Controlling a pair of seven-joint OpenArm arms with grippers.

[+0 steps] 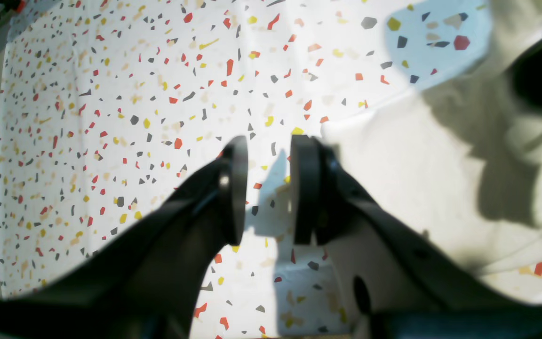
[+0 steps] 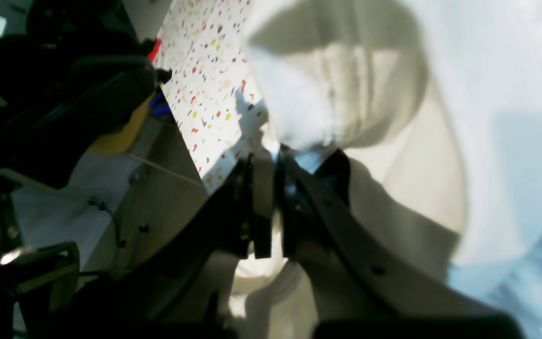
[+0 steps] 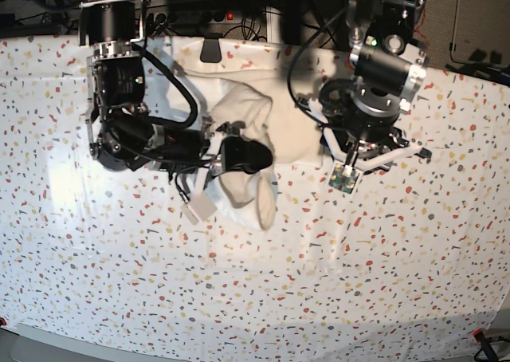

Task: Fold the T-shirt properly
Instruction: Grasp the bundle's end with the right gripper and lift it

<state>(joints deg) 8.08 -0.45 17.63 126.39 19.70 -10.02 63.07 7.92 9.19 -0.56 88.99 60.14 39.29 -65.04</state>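
The white T-shirt [image 3: 253, 111] lies bunched at the far middle of the table, and one fold of it [image 3: 260, 201] hangs toward the near side. My right gripper [image 2: 272, 207] is shut on a pinch of that white cloth, which drapes over and past its fingers. My left gripper [image 1: 268, 188] hovers over the speckled tablecloth [image 1: 111, 117] just beside the T-shirt's edge [image 1: 393, 155]. Its jaws are apart and only tablecloth shows between them. The shirt's lettering is hidden.
The speckled tablecloth [image 3: 319, 282] covers the whole table. Cables and dark equipment [image 3: 231, 3] crowd the far edge. The left arm [image 3: 378, 83] stands over the shirt's right side, the right arm [image 3: 119, 99] over its left.
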